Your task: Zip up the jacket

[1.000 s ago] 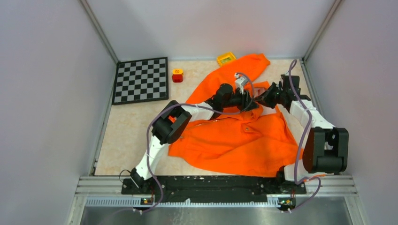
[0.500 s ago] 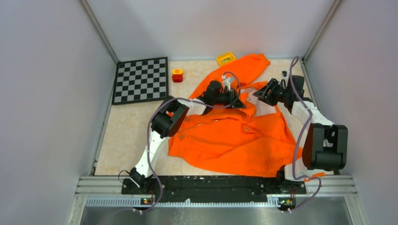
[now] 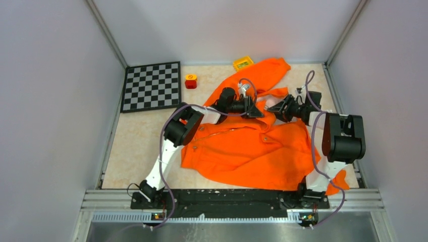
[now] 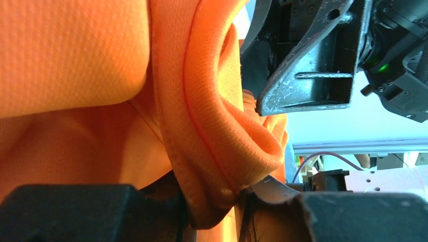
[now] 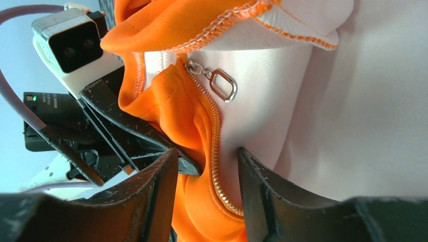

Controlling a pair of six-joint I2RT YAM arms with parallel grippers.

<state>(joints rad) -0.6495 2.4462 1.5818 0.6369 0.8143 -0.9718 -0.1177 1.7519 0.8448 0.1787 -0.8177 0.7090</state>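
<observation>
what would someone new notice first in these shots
The huge orange jacket sprawled across the middle of the table grabs the eye first. At its far end both pincers meet: the left pincer pinches a fold, and the right pincer flanks the silver zipper below its ring pull. A chessboard sits far left.

The jacket (image 3: 252, 151) is orange cloth, matt, with a fine knitted grain (its inner lining (image 5: 313, 111) is white and smooth). The zipper (image 5: 216, 136) and its pull ring (image 5: 222, 84) are shiny metal. The right gripper (image 5: 207, 166) has black fingers (image 5: 154, 194), matt and scratched.
</observation>
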